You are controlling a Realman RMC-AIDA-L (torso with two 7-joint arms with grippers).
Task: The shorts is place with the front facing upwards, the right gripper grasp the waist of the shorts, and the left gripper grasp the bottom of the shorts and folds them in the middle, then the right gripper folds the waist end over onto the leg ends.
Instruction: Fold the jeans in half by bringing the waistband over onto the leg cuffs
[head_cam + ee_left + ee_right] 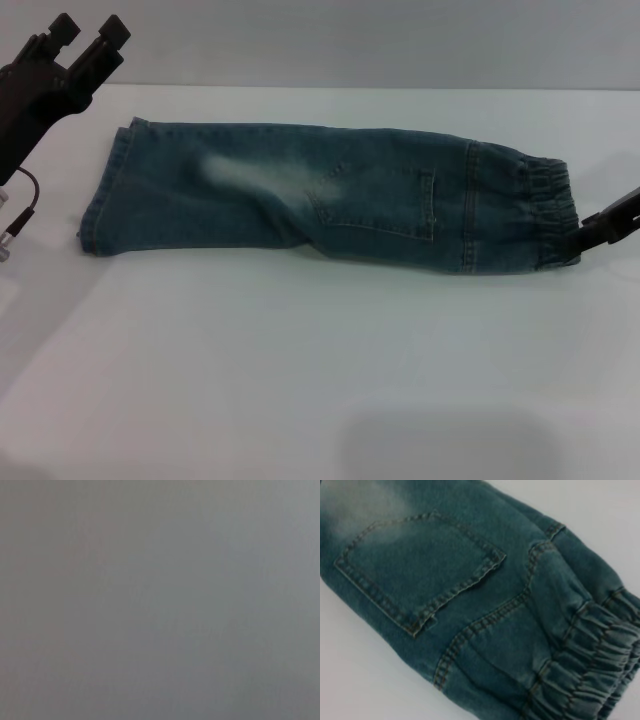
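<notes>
So we've got the left end effector (88, 36) lifted up over the far left corner of the tabletop (300, 380), its 2 black fingers (112, 32) spread apart with nothing between them, pointing up and away, clear of the denim. A thin cable hangs off that arm near the left edge.

The right end effector (590, 232) comes in low from the right edge and is mostly cut off by the frame. Its tip sits right at the elastic waist (548, 210), at the near corner of the band, but we can't tell whether it's pinching the fabric or just touching it.

The shorts (330, 195) lie flat toward the far side of the tabletop, already folded lengthwise into 1 long strip, with the leg ends (105, 190) toward the left edge and the waist toward the right. A patch pocket (420, 580) faces up.

The left wrist view is just plain grey, nothing to make out. The right wrist view shows only pocket, seams and gathered waistband, none of its own fingers.
</notes>
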